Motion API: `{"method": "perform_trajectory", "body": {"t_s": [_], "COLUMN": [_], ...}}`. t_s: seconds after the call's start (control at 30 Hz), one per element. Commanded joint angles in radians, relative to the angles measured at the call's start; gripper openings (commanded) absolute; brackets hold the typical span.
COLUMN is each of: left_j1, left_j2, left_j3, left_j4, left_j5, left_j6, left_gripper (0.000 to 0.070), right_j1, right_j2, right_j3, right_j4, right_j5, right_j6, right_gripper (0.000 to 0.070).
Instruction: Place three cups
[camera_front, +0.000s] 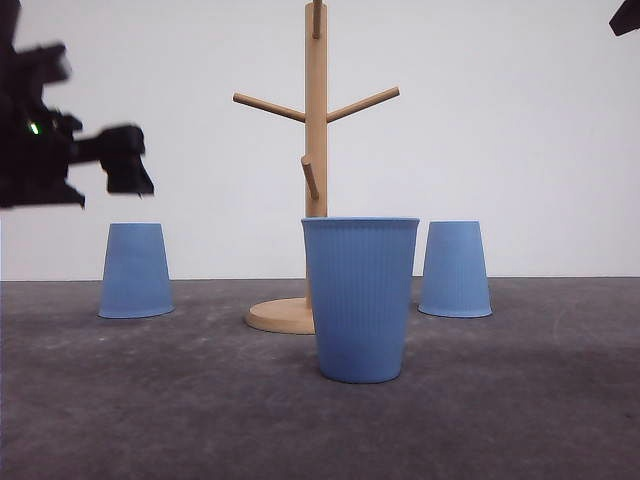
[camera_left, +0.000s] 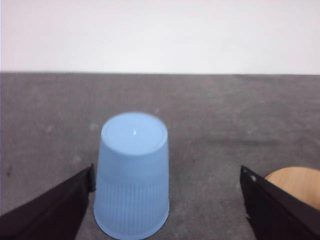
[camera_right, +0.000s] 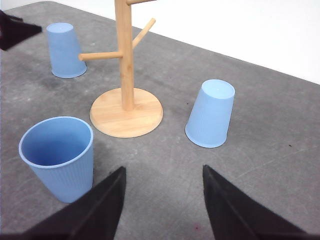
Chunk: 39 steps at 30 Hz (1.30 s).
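Cups are what I deal with here: my left gripper (camera_left: 165, 210) has its fingers (camera_left: 50, 210) spread wide, one upside-down cup (camera_left: 132, 175) standing below and ahead of them, untouched. My right gripper (camera_right: 162, 205) is also spread, holding nothing, above the dark table (camera_right: 270, 145). Ahead of it, an upright cup (camera_right: 57, 155) stands near the wooden peg stand (camera_right: 125, 65), and another upside-down cup (camera_right: 211, 114) sits on the stand's other side.
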Motion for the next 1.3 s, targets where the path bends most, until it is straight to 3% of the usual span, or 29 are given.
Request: {"method": "perform_trajectory", "body": {"t_s": [0.0, 0.3, 0.6, 0.9, 1.27], "left_j1": [-0.003, 0.008, 0.042, 0.042, 0.043], "left_j2": [0.049, 0.22, 0.34, 0.357, 0.361], "left_j3": [0.04, 0.187, 0.3, 0.315, 0.316], "left_j4": [0.019, 0.008, -0.032, -0.073, -0.039], "left_j5": [-0.001, -0.043, -0.023, 0.017, 0.018], "left_j6": [-0.018, 0.021, 0.011, 0.01, 0.047], "left_gripper": [0.0609, 0.0647, 0.0645, 0.0635, 0.0633], "right_j1": [0.003, 0.003, 0.003, 0.003, 0.003], "right_j2": [0.004, 0.004, 0.004, 0.004, 0.004], "right_j3": [0.008, 0.008, 0.008, 0.008, 0.008], "right_j4": [0.01, 0.01, 0.01, 0.01, 0.01], "right_j5": [-0.001, -0.002, -0.002, -0.002, -0.002], "right_j6": [0.0, 0.003, 0.004, 0.004, 0.035], "right_gripper": [0.0309, 0.0309, 0.0309, 0.0309, 0.0309]}}
